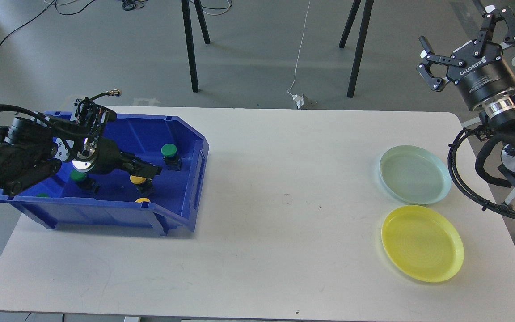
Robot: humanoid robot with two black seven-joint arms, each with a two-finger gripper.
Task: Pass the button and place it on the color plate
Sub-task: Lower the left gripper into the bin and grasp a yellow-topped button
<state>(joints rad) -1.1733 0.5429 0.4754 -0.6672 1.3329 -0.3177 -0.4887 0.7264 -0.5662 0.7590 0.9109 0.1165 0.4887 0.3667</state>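
A blue bin (105,213) at the table's left holds several buttons on black bases: a green one (169,150), a yellow one (137,180), another green one (77,176), and a yellow (142,200) and a green (42,195) cap just behind the front wall. My left gripper (154,171) is down inside the bin, just above and right of the middle yellow button; its dark fingers cannot be told apart. My right gripper (456,27) is open and empty, high above the table's far right corner. A pale green plate (414,175) and a yellow plate (422,243) lie at the right.
The white table (284,232) spans the view between bin and plates. My left arm covers the bin's back left part. Black stand legs (356,49) and a white cable (300,58) are on the floor behind the table.
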